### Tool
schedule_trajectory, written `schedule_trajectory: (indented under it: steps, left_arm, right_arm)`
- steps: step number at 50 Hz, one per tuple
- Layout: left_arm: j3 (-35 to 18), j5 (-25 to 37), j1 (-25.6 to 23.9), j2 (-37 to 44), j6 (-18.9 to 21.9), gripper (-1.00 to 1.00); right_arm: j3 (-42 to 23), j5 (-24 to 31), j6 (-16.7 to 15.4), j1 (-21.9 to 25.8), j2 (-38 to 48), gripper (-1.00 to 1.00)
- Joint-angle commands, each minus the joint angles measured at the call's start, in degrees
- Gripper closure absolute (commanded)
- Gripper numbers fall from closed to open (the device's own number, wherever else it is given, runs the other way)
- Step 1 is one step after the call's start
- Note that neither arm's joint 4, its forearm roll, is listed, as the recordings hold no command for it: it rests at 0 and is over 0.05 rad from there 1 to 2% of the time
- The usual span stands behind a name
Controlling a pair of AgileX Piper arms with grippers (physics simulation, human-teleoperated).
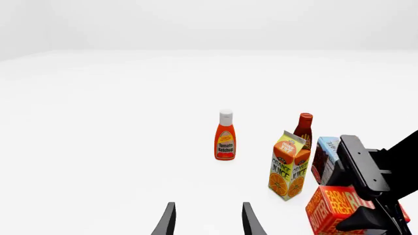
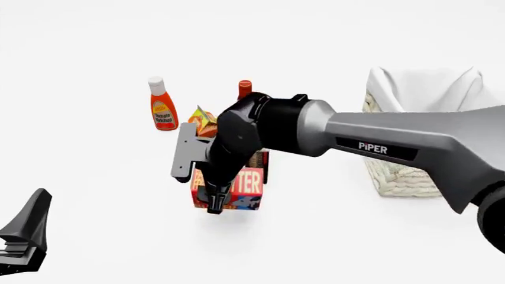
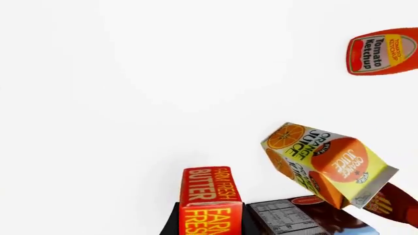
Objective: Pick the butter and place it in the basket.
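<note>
The butter [image 2: 246, 180] is a red-and-orange box in the middle of the white table, close in front of the other groceries. It also shows in the left wrist view [image 1: 330, 208] and the right wrist view [image 3: 209, 196]. My right gripper [image 2: 214, 201] reaches in from the right, and its dark fingers lie against both sides of the box. I cannot tell if the box is off the table. The basket [image 2: 394, 171], pale wicker with white lining, stands at the right, behind my right arm. My left gripper [image 1: 207, 220] is open and empty, low at the near left [image 2: 28, 231].
A tomato ketchup bottle [image 2: 162, 106] stands at the back left. An orange juice carton [image 1: 289, 166], a red-capped dark bottle [image 1: 304, 127] and a blue-and-brown pudding box [image 1: 326, 154] crowd just behind the butter.
</note>
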Motion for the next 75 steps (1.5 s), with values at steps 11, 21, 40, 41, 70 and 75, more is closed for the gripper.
schedule_trajectory:
  steps: [11, 21, 40, 41, 70, 75]
  left_arm:
    - [0.0, 0.0, 0.0, 0.0, 0.0, -1.00]
    - [0.0, 0.0, 0.0, 0.0, 0.0, -1.00]
    - [0.0, 0.0, 0.0, 0.0, 0.0, -1.00]
    - [0.0, 0.0, 0.0, 0.0, 0.0, -1.00]
    - [0.0, 0.0, 0.0, 0.0, 0.0, -1.00]
    - [0.0, 0.0, 0.0, 0.0, 0.0, -1.00]
  right_arm:
    - [1.8, -1.0, 0.4, -0.9, -6.1, 1.00]
    - [3.1, -0.9, 0.8, -1.6, -8.1, 1.00]
    - [5.9, -2.1, 0.8, -4.3, -13.4, 1.00]
    - [6.2, -2.2, 0.7, -4.5, -13.7, 1.00]
    - [7.3, -4.7, 1.2, -10.3, -19.0, 1.00]
    - [7.2, -5.1, 1.6, -11.5, -19.9, 1.00]
